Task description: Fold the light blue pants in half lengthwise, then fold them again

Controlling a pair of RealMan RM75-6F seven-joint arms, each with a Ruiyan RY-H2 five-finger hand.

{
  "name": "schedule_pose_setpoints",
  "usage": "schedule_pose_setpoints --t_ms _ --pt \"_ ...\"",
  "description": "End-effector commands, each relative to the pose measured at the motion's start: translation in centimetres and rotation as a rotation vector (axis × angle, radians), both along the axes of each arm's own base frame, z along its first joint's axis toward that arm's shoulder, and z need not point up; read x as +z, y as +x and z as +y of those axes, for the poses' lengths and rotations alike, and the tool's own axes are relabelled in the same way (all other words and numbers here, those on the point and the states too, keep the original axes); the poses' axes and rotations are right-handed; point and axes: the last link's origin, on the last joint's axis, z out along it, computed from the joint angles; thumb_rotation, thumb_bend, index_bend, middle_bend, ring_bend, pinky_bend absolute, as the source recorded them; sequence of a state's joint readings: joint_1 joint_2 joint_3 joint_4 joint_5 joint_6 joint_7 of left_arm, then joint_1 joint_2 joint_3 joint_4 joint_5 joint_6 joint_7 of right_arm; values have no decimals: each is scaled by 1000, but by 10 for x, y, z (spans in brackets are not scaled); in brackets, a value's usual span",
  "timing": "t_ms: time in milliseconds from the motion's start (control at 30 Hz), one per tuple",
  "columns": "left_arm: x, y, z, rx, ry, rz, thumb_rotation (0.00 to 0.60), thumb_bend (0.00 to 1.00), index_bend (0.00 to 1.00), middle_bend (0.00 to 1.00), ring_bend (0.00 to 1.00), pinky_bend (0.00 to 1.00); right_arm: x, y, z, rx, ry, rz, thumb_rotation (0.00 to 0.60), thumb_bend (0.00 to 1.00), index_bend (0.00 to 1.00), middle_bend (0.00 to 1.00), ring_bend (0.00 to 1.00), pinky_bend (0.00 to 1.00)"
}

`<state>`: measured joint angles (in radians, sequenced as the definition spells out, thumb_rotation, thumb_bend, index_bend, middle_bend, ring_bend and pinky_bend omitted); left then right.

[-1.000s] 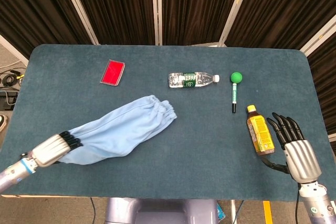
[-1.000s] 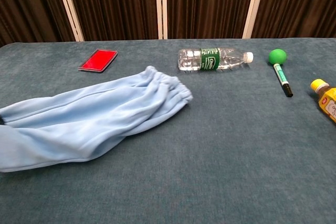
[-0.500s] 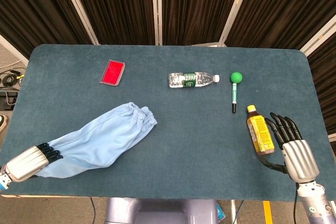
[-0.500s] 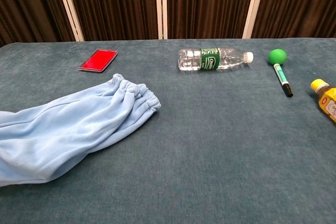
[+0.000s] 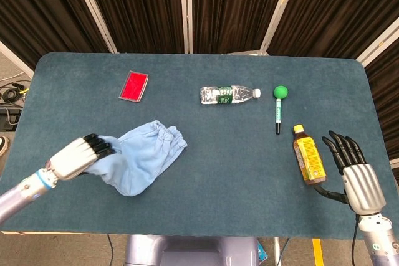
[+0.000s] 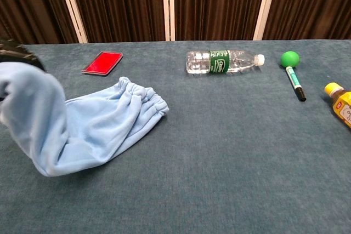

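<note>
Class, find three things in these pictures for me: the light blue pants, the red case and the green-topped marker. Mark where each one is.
light blue pants (image 5: 149, 151): head view, on the flat cloth below the gathered waistband.
red case (image 5: 134, 85): head view, middle of its red face.
green-topped marker (image 6: 290, 58): chest view, on the round green top.

Ahead of my hands, past the far edge of the tabletop (image 5: 206, 63), stand dark pleated curtain panels (image 5: 230, 7) divided by pale upright frame strips (image 5: 186, 7). The tabletop, covered in a dull teal fabric, spreads out before me with rounded far corners. Out beyond my left hand, off the edge, I see a bit of grey floor (image 5: 9, 70) with cables (image 5: 11, 93) lying on it. The light falls evenly, with only soft shadows.
</note>
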<state>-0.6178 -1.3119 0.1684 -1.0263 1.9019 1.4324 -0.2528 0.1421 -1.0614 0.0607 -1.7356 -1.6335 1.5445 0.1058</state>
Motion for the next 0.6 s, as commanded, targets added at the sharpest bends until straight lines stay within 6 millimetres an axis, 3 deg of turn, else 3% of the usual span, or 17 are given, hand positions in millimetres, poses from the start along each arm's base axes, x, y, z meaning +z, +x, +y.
schedule_pose_setpoints --t_ms 33,200,400,500,567,600 --pt "-22 33 30 2 17 14 600 699 638 382 354 387 2 -1 -1 -5 -5 -1 600 0 0 0 0 0" --pt "-49 52 51 34 10 57 600 698 632 382 354 386 3 -3 -4 -19 -11 -3 600 0 0 0 0 0" --pt "-81 69 63 45 -14 60 600 658 607 373 353 366 3 -8 -7 -40 -13 2 600 0 0 0 0 0" --pt "-91 74 68 52 -11 50 600 528 401 232 248 242 4 -9 -9 -48 -14 0 600 0 0 0 0 0" --pt "-96 78 72 63 -5 31 600 369 120 49 69 83 4 -10 -9 -51 -16 1 600 0 0 0 0 0" --pt "-98 80 73 69 -3 24 600 334 58 15 29 43 5 -10 -10 -53 -16 1 600 0 0 0 0 0"
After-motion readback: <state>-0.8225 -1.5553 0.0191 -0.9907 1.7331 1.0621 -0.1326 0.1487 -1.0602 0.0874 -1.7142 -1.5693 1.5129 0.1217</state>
